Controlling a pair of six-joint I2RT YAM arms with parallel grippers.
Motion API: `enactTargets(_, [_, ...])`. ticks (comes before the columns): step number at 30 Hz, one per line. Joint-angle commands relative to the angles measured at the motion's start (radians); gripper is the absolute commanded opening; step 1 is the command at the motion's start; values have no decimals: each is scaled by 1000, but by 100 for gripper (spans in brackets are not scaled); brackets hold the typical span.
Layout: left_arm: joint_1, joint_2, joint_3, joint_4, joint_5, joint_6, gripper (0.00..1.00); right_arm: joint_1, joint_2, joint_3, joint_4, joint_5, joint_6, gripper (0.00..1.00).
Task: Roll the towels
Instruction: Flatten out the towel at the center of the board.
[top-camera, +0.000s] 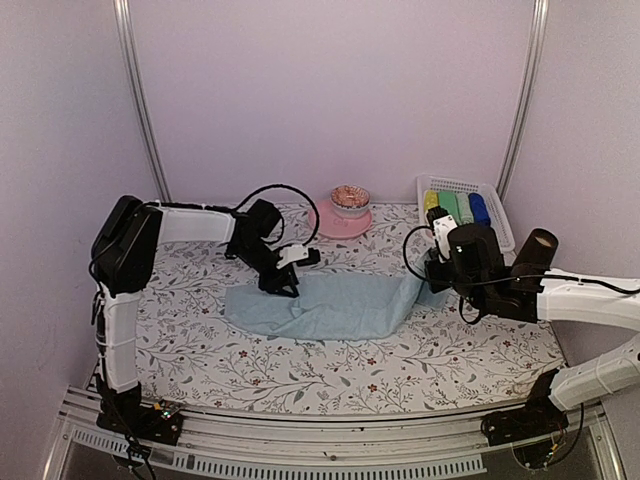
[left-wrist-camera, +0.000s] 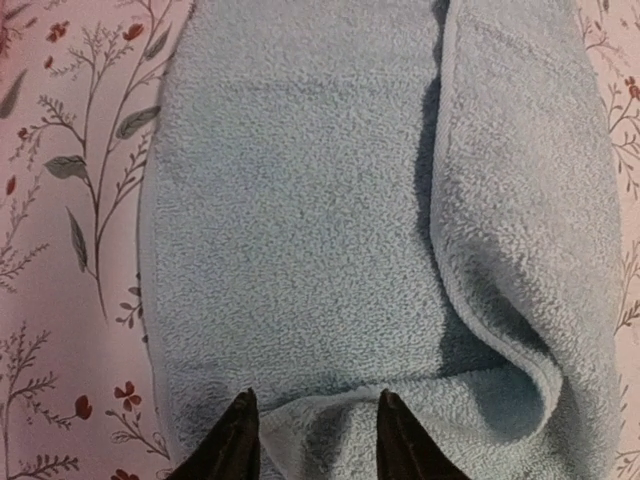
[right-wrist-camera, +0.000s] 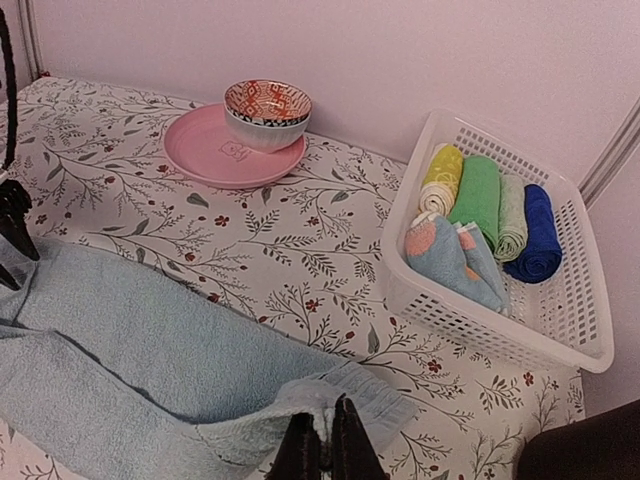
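The white basket (right-wrist-camera: 470, 320) sat at the far right corner of the table (top-camera: 400, 365). It held four rolled cloths side by side: a yellow roll (right-wrist-camera: 442, 178), a green roll (right-wrist-camera: 478, 195), a pale green roll (right-wrist-camera: 512, 215) and a dark blue roll (right-wrist-camera: 540, 235). A fifth, a folded blue cloth (right-wrist-camera: 450, 258) with a peach patch, lay in front of them. One patterned bowl (right-wrist-camera: 267, 112) stood on the one pink plate (right-wrist-camera: 200, 155) by the back wall.

One pale blue towel (top-camera: 335, 305) lay stretched across mid-table between my two arms, with one long side folded over onto itself. My right gripper (right-wrist-camera: 322, 415) was closed tight on its right end, near the basket. My left gripper (left-wrist-camera: 316, 400) was at the left end, its jaws half apart with a ridge of cloth between them. I could not tell whether they had pinched it.

Bare flowered tabletop lay open between the towel and the plate, and between the towel and the near edge.
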Motion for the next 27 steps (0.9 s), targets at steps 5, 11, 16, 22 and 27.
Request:
enactTargets(5, [27,85,120,-131,75,17,27,11,-11,-7,27,-18,2,2])
enactTargets(11, [54,106,145,-150,73,1,30,15,-11,-9,29,-21,2,2])
enactTargets(16, [86,118,183,-174,110,-11,31,17,-9,-9,32,-23,0,2])
enactTargets(22, [108,160,243,-240,166,-10,40,17,-4,-8,33,-22,0,2])
enactTargets(27, [111,185,263,-286,172,5,40,18,-4,-6,33,-23,0,2])
